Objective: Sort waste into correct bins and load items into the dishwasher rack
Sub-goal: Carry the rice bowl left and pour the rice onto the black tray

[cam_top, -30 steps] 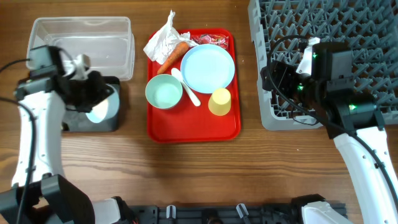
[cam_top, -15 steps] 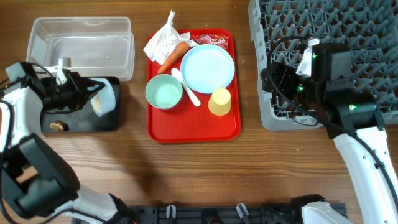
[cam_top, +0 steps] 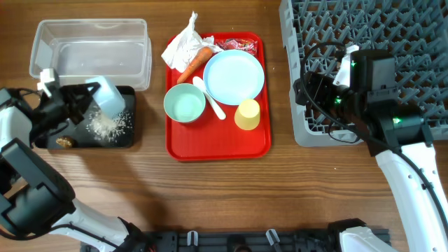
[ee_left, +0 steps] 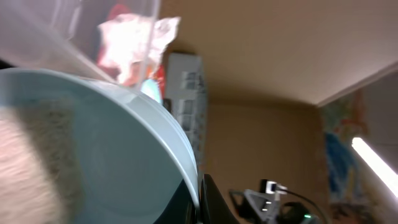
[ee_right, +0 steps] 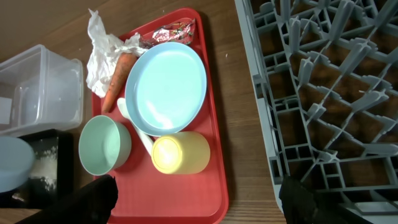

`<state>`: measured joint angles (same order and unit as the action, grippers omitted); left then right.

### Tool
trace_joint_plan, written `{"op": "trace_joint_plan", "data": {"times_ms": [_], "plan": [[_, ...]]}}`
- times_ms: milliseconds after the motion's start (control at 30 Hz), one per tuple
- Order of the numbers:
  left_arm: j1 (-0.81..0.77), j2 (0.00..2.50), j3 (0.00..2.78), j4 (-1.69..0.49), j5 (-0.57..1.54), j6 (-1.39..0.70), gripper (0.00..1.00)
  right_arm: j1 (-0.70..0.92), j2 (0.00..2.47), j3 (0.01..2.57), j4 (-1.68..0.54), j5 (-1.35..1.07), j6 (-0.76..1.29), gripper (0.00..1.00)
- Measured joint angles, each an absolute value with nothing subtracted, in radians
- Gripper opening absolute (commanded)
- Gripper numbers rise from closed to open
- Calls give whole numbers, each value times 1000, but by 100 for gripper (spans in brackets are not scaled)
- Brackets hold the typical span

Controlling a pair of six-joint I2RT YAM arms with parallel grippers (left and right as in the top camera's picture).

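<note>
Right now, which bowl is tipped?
The held bowl in the left gripper over the black tray; the other bowl stands upright on the red tray.

Tipped bowl (cam_top: pixel 106 94) over black tray (cam_top: pixel 127 141); clear tub (cam_top: pixel 91 50) unobstructed.

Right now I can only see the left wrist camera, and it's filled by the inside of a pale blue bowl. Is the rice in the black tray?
Observer: Yes. A pile of rice lies in the black tray, below the tipped bowl that the left gripper holds.
Operator: Anything else in that tray?
Observer: A small brown lump sits near its left end, apart from the rice.
Operator: What is the other arm doing?
Observer: The right gripper hangs over the rack's left edge, jaws wide open and holding nothing.
</note>
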<state>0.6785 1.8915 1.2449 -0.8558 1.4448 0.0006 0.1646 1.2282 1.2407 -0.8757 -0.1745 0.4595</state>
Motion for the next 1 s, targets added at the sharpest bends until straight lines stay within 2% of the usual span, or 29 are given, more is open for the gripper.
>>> {"op": "trace_joint_plan", "data": {"times_ms": [200, 900, 1000], "plan": [[728, 1892, 1245, -876, 1519, -1, 4, 165, 1228, 1241, -876, -175, 459, 87], [773, 1892, 1245, -916, 1543, -99, 4, 165, 1228, 1241, -876, -175, 461, 87], [773, 1892, 1246, -987, 1544, -92, 4, 165, 1228, 1241, -881, -175, 461, 87]]}}
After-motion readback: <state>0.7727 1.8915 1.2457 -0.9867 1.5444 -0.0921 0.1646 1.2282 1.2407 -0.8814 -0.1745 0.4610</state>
